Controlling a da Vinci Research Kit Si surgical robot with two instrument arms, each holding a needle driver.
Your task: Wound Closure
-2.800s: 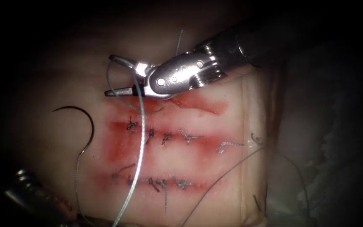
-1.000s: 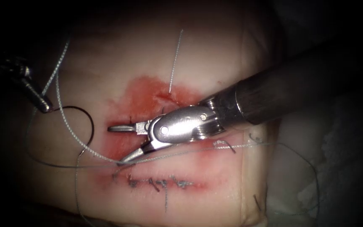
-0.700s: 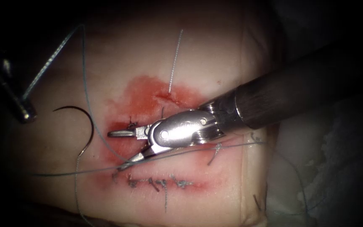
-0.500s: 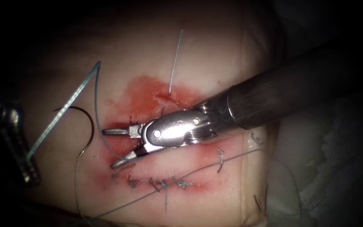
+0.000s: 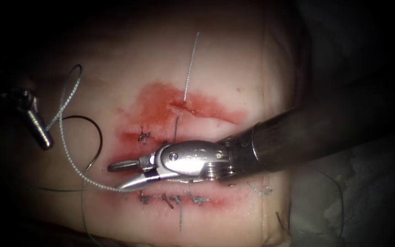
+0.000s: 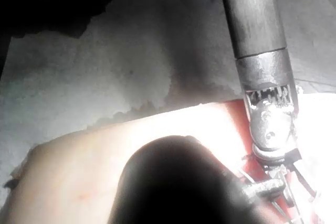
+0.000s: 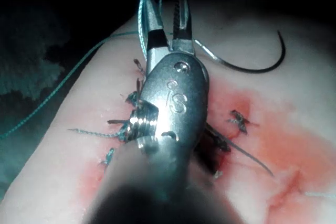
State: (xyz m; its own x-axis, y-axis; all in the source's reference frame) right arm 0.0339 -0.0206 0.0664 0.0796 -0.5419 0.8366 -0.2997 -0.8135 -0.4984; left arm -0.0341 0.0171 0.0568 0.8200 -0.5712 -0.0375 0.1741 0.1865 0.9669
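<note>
Tissue (image 5: 216,68) with rows of stitched cuts stained by red fluid (image 5: 161,103); all positions are given relative to the middle cut (image 5: 136,137). The right tool (image 5: 120,174) lies along this cut from its right end, tip at the cut's left end. Its fingers (image 7: 152,22) stand partly apart, and the thread (image 5: 65,137) runs to the tip of the lower one; whether they hold it cannot be told. The left tool (image 5: 40,132) lies well left of the cut, its fingers (image 5: 42,136) pressed together, with the thread looping just beside them; a grip on the thread cannot be told. The needle (image 5: 98,132) lies free on the tissue surface just left of the cut, held by neither tool and not in the tissue.
</note>
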